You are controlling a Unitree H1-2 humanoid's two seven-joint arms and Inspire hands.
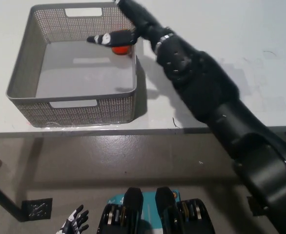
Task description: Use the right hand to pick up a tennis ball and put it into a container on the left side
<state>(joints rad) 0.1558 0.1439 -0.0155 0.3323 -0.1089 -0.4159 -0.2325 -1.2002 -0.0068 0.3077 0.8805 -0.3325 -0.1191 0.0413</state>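
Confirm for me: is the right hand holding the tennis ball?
No: the tennis ball lies inside the grey mesh basket at its far right corner, under the open black right hand, whose fingers are spread above it.

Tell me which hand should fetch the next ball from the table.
The right hand, probably. It is open above the basket with the ball lying inside, so it is free and over the table. The left hand hangs low, below the table edge.

I count one basket (pixel 79 108), one ball (pixel 120 49) inside it, one table (pixel 240 44), and my two hands: the right (pixel 128 27) and the left (pixel 73 223).
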